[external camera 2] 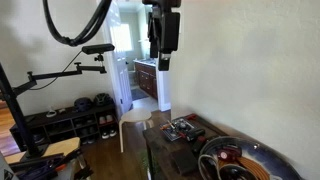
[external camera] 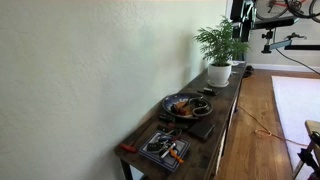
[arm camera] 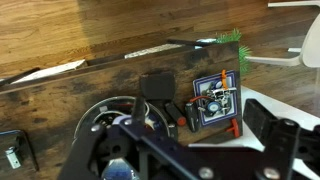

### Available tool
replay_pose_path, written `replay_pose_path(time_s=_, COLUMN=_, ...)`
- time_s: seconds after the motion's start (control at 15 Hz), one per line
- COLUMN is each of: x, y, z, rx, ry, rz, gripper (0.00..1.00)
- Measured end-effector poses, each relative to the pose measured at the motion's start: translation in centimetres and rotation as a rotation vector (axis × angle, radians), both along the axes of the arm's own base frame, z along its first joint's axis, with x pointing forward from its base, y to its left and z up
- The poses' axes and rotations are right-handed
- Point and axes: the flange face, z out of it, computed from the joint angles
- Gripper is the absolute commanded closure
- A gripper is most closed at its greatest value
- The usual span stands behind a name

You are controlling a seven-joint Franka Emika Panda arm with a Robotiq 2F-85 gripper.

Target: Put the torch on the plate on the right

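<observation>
Gripper (external camera 2: pixel 163 52) hangs high above table (external camera: pixel 224 104), well apart from all objects. Wrist view: fingers spread wide, nothing held.

Torch too small to identify; possibly among orange-handled tools in tray (external camera: pixel 150 147) or just beside plate (external camera: pixel 168 101).

Expected handling:
- rigid, light
- smooth barrel, prone to roll

Recommended hold: across barrel at mid-length, fingers square to axis.

Plate already carries items; free area limited.

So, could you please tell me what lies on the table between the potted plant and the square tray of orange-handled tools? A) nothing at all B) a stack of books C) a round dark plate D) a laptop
C: in an exterior view the round dark plate lies mid-table, with the potted plant at the far end and the tray at the near end.
</observation>
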Motion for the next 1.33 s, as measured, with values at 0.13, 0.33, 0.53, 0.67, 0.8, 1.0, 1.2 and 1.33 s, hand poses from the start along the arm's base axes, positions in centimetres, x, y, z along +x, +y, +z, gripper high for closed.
replay_pose_path(time_s=0.13, x=0.0, y=0.0, z=0.0, rx=0.000, ry=0.000, rz=0.000, gripper=0.00)
replay_pose_path(time_s=0.33, x=0.0, y=0.0, z=0.0, rx=0.000, ry=0.000, rz=0.000, gripper=0.00)
replay_pose_path(time_s=0.53, x=0.0, y=0.1, z=0.0, rx=-0.001, ry=0.001, rz=0.002, gripper=0.00)
replay_pose_path(time_s=0.67, x=0.3, y=0.5, z=-0.2, rx=-0.012, ry=0.005, rz=0.014, gripper=0.00)
replay_pose_path(time_s=0.8, x=0.6, y=1.4, z=-0.6, rx=-0.024, ry=0.015, rz=0.032, gripper=0.00)
replay_pose_path(time_s=1.0, x=1.7, y=3.0, z=-1.8, rx=-0.064, ry=0.024, rz=0.066, gripper=0.00)
replay_pose_path(time_s=1.2, x=3.4, y=4.8, z=-3.7, rx=-0.122, ry=0.008, rz=0.087, gripper=0.00)
replay_pose_path(time_s=1.33, x=4.8, y=6.0, z=-5.1, rx=-0.154, ry=-0.016, rz=0.090, gripper=0.00)
